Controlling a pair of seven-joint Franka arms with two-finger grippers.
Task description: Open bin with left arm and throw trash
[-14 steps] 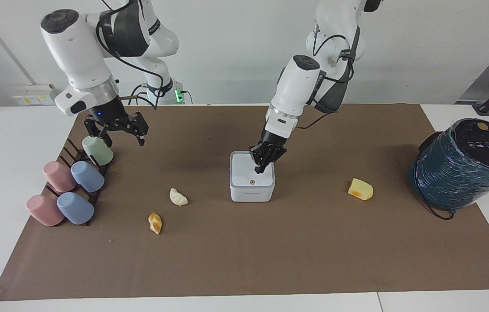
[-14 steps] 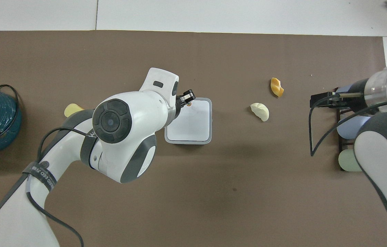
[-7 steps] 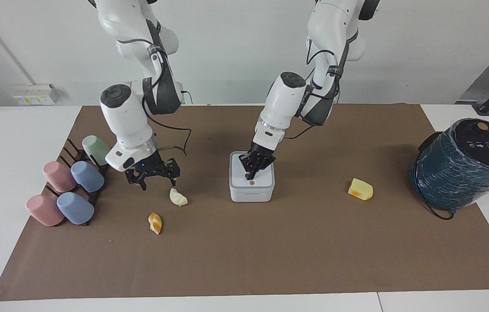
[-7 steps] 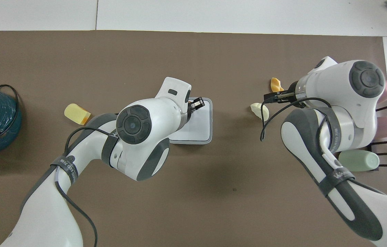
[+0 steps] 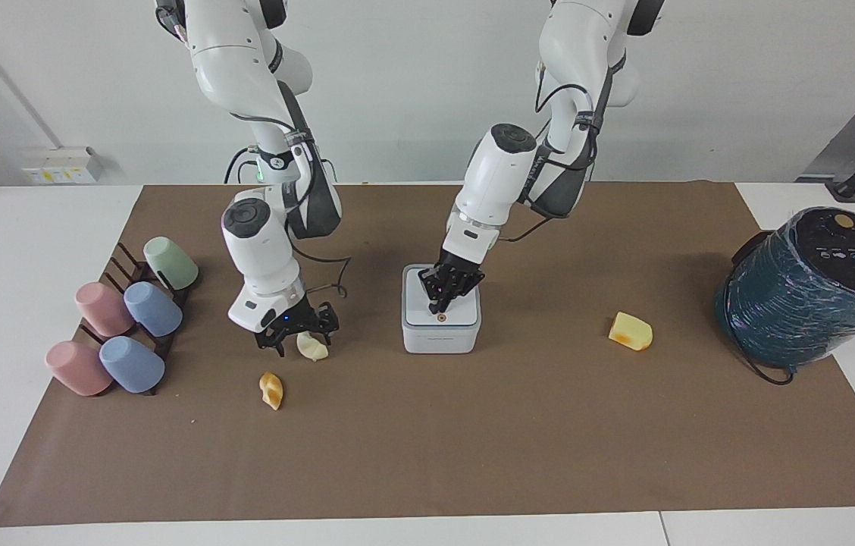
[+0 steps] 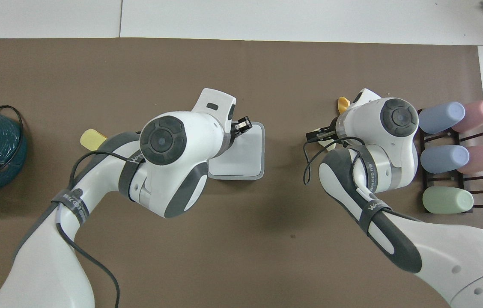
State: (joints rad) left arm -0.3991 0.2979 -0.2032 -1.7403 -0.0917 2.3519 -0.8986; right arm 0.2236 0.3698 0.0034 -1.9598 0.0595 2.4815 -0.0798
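white bin (image 5: 440, 327) lid sits under our left claw (image 5: 440, 305), tips together at its button (image 5: 440, 319); our right claw (image 5: 299, 343) straddles the cream wedge (image 5: 313, 346), spread.

Bin shut, three bits of trash lying loose on the mat.

You have the white square bin (image 5: 440, 312) with its grey rim standing mid-mat, lid down and the round brown button (image 5: 442, 319) showing on top. Toward the right arm's end you see the cream wedge (image 5: 314, 346), and farther from the robots the orange-tan twist (image 5: 271, 390). The yellow-orange chunk (image 5: 631, 331) lies toward the left arm's end.
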